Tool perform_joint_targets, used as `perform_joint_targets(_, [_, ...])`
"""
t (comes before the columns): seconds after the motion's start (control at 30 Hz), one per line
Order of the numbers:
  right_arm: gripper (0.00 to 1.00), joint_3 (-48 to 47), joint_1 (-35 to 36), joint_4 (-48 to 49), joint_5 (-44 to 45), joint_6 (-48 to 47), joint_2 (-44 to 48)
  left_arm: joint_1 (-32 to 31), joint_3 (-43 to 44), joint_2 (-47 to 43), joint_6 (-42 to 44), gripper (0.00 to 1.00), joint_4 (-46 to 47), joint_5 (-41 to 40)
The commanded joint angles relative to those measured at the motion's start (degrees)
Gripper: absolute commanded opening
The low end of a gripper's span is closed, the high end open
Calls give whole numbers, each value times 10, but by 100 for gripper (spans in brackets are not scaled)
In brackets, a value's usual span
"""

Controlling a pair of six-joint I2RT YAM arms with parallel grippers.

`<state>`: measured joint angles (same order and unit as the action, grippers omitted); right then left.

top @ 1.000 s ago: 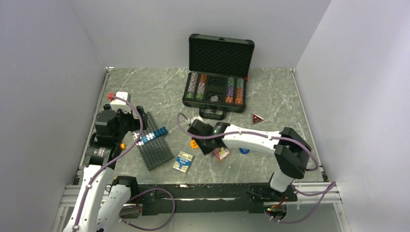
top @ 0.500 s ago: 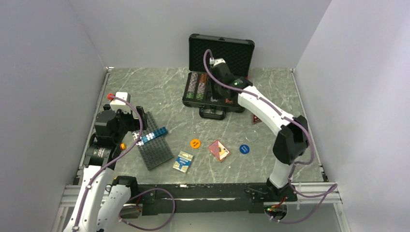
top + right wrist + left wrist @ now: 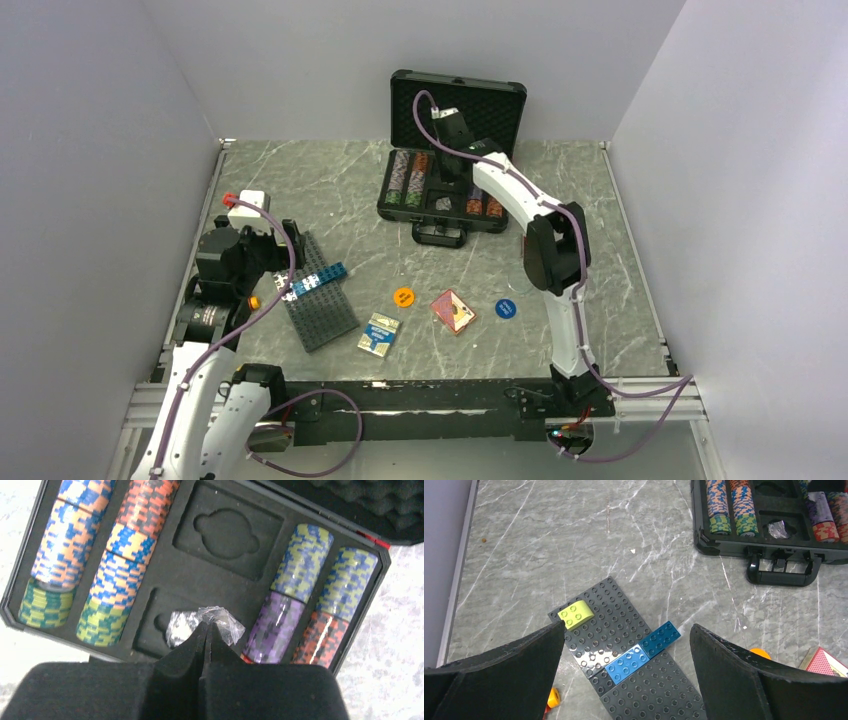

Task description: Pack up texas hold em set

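I see the case (image 3: 445, 190) lying open at the top centre of the overhead view. Its long axis runs left to right across the frame, its lid stands upright at the far side, and its handle (image 3: 438, 236) points down the frame toward the arms. The chip rows (image 3: 117, 562) lie crosswise to that axis, two at each end of the tray, with two foam pockets between them. The pocket nearer the handle holds a crinkled clear wrap (image 3: 227, 627). My right arm is stretched far up the frame from the lower right, elbow bent over the table, wrist above the middle of the tray. The right gripper (image 3: 206, 626) is clenched, its tips meeting right at the wrap, but I cannot tell whether they pinch it. My left arm is folded at the left of the frame. The left gripper (image 3: 627, 630) is spread wide above the studded plate (image 3: 654, 690), which carries two blue bricks (image 3: 644, 647) and a yellow-green one (image 3: 576, 614). Below the case, loose on the table, lie an orange disc (image 3: 403, 296), a red deck (image 3: 453, 311), a blue disc (image 3: 506, 309) and a blue deck (image 3: 379, 334). Their print is too small for me to read.
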<state>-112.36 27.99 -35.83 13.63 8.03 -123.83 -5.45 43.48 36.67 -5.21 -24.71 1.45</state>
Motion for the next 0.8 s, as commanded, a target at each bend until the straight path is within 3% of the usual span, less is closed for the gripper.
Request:
perform_joint_targets(0.0, [0, -58, -14, 56, -10, -22, -32, -1, 7, 3, -3, 99, 18, 8])
perform_joint_targets(0.3, [0, -120, -23, 84, -20, -43, -122, -1, 9, -1, -4, 99, 18, 11])
perform_joint_targets(0.77, [0, -148, -36, 89, -49, -58, -176, -1, 10, -3, -5, 99, 17, 20])
